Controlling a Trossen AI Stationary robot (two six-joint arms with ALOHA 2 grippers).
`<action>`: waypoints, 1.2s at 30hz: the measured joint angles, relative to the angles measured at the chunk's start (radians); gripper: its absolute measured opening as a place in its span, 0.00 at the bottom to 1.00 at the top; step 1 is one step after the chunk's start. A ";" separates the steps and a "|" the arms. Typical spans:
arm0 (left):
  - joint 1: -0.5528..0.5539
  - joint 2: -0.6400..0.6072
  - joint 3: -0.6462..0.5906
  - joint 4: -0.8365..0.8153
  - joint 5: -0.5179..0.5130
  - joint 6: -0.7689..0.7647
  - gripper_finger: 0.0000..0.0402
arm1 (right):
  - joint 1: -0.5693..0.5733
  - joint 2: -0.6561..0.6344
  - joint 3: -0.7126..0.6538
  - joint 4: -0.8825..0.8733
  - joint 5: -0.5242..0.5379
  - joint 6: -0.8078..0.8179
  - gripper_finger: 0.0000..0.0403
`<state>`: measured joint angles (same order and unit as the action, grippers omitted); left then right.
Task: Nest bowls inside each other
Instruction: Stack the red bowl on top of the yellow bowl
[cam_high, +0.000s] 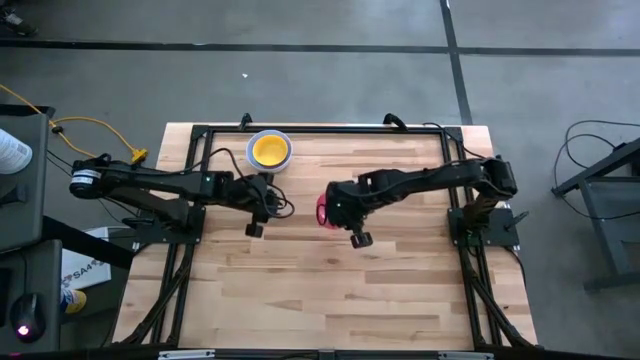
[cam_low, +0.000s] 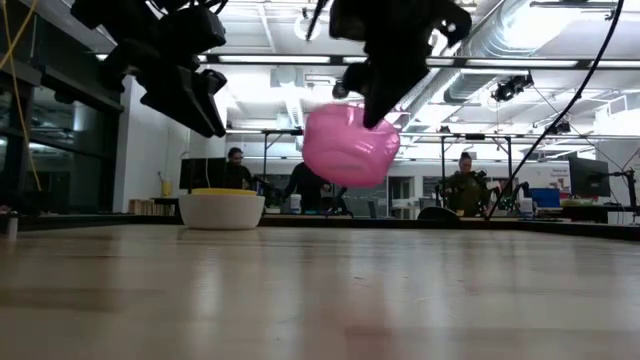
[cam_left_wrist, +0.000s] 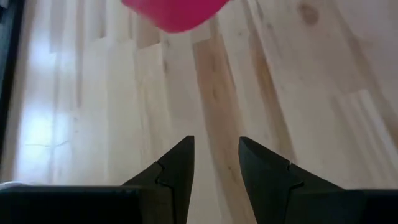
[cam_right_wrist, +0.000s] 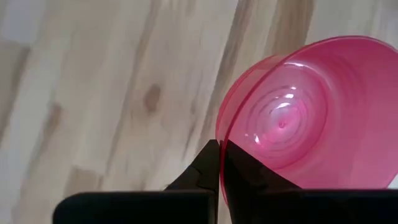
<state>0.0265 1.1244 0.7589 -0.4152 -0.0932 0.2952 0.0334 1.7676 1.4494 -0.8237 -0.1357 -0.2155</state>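
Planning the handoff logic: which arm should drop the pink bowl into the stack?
Right. Its gripper is shut on the pink bowl's rim, holding it tilted in the air, a short way from the stack. The left gripper is open and empty.

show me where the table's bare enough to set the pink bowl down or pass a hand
Bare: the whole near half of the table, below both arms. Crowded: the middle, where the right gripper holds the pink bowl aloft beside the left gripper, and the far edge by the stacked bowls.
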 joint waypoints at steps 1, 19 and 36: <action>0.000 0.000 0.000 0.004 -0.013 0.010 0.31 | -0.007 0.009 0.000 0.002 -0.011 -0.027 0.01; 0.052 -0.003 0.000 0.080 0.342 0.105 0.31 | 0.099 0.054 0.001 0.070 -0.056 -0.376 0.01; -0.072 0.002 0.000 0.193 0.462 0.351 0.31 | 0.140 0.055 0.001 0.295 -0.187 -0.384 0.01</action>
<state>-0.0452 1.1261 0.7589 -0.2222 0.3688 0.6459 0.1730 1.8225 1.4502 -0.5286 -0.3229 -0.5999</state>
